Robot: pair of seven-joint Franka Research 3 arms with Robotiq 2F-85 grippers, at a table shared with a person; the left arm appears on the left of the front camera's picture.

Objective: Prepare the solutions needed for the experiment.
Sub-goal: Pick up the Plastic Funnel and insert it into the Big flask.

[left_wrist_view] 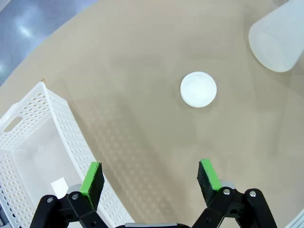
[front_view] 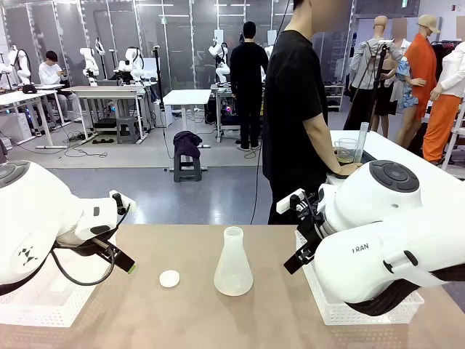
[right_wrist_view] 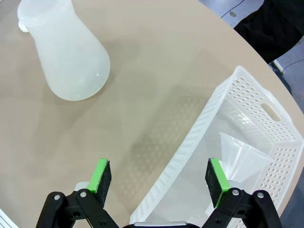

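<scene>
A flask stands well beyond both parted jaws.

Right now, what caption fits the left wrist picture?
Open left end effector hovers near a white disc and a white basket.

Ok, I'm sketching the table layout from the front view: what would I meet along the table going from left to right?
Left white basket → left claw → small white disc → frosted conical flask → right claw → right white basket.
</scene>
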